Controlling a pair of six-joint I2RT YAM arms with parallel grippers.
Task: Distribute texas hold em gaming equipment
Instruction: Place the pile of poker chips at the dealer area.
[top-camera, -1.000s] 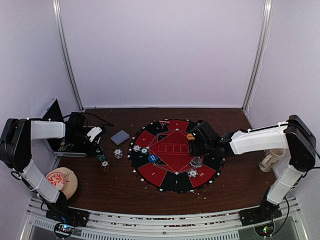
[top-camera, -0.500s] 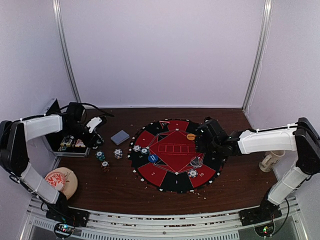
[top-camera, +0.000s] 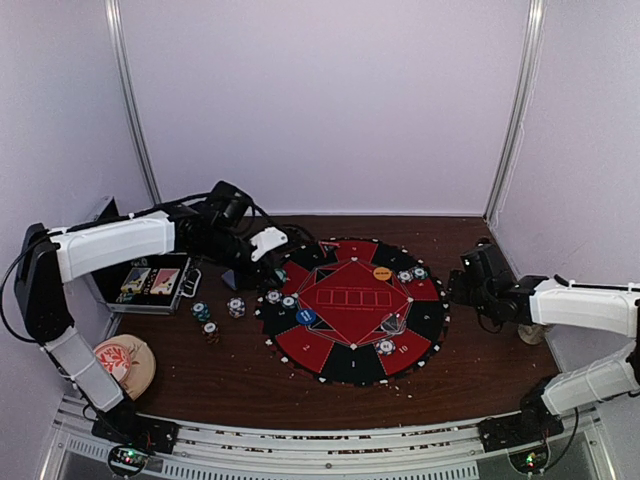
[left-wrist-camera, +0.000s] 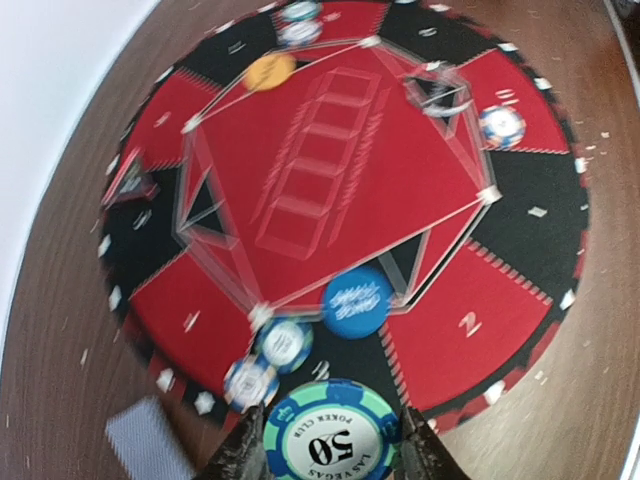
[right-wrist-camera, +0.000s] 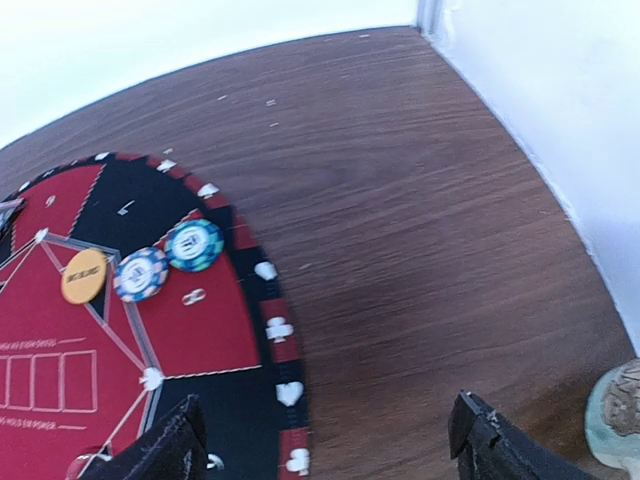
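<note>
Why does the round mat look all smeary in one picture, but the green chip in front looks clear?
Left wrist view: the mat is streaked with motion blur, while the teal chip pinched in the left jaws is sharp enough to read. Right wrist view: the orange disc and the mat's edge look soft. Top view: mostly crisp, with bright white walls and a darker table.

Pale white walls (top-camera: 320, 100) with metal corner posts (top-camera: 515, 110) enclose a dark brown wooden table (top-camera: 480, 375)

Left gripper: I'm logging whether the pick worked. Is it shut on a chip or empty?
Shut on the teal 50 chip: the left wrist view shows it wedged between both fingers of the left gripper.
</note>
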